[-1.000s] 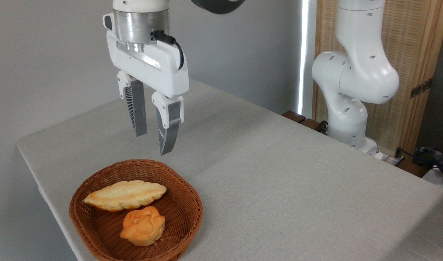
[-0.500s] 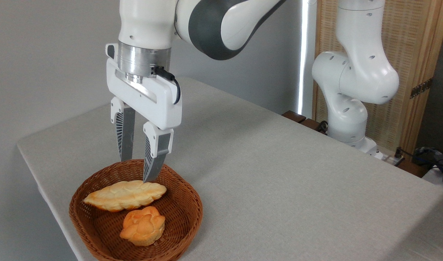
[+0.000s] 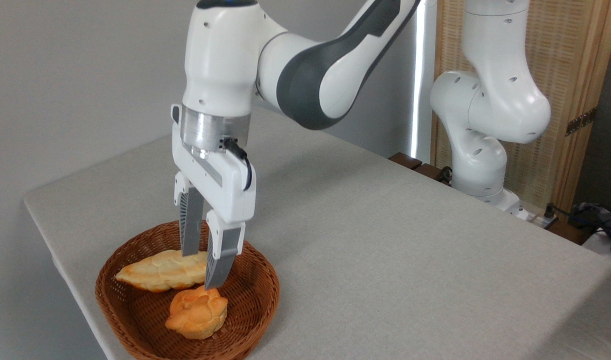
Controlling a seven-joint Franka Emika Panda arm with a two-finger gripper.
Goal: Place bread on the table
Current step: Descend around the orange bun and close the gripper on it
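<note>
- Tool (image 3: 201,270) hangs fingers-down over the wicker basket (image 3: 258,300), its two grey ribbed fingers (image 3: 219,260) spread apart with a clear gap between them and nothing held.
- Its nearer finger ends with the tip right at the top of the bread (image 3: 197,311); whether it actually touches cannot be told from this angle.
- Its nearer finger stands in front of the right part of the braided loaf (image 3: 153,270) and hides some of it.
- Bread lies in the front half of the basket, a small orange-golden knotted bun, just beside and in front of the paler, longer loaf; the two look to be touching or almost so.
- Basket sits at the near left corner of the surface (image 3: 385,250), which is covered in light grey-beige cloth.
- White arm (image 3: 295,65) with a dark grey joint band reaches in from the upper right; a second white arm stands at the far right edge of the surface.
- A black cable (image 3: 243,160) loops at the wrist, beside the silver ring above the tool's body.
</note>
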